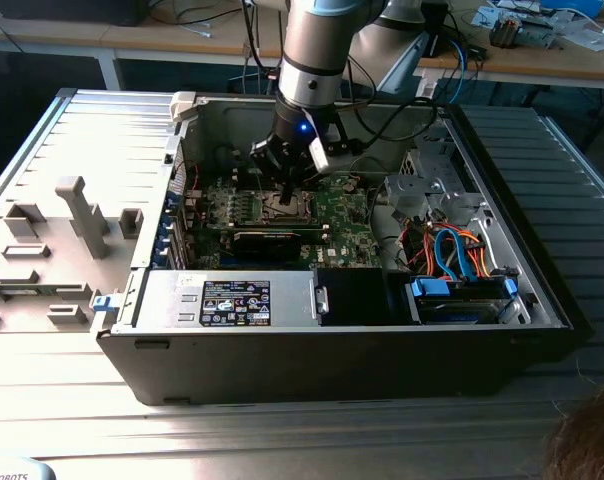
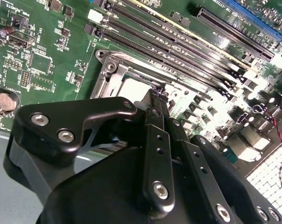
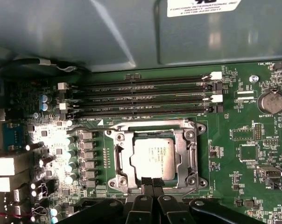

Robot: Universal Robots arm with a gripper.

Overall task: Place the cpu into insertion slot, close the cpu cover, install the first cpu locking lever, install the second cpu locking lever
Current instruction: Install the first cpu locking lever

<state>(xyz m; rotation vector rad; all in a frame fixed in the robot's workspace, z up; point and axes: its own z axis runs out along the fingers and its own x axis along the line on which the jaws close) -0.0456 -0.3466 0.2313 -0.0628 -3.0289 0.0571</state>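
The gripper (image 3: 152, 183) stands just above the near edge of the insertion slot (image 3: 120, 164), its two black fingers (image 2: 156, 116) pressed together with nothing between them; in the second wrist view the closed tips (image 2: 158, 93) touch or nearly touch the socket's metal frame. The cpu (image 3: 154, 157) lies flat in the slot, silver face up and square to the rim. The cpu cover (image 3: 186, 154) lies down over it, framing the chip through its cut-out centre. Whether the locking levers are latched cannot be told. Beyond the socket, four long black memory slots (image 3: 141, 95) run side by side across the green motherboard (image 3: 234, 163), and a round coin cell (image 3: 271, 101) sits near the board's corner. In the exterior view the arm (image 1: 312, 50) reaches down into the open computer case (image 1: 332, 350), which rests on a grey ribbed table (image 1: 102, 130).
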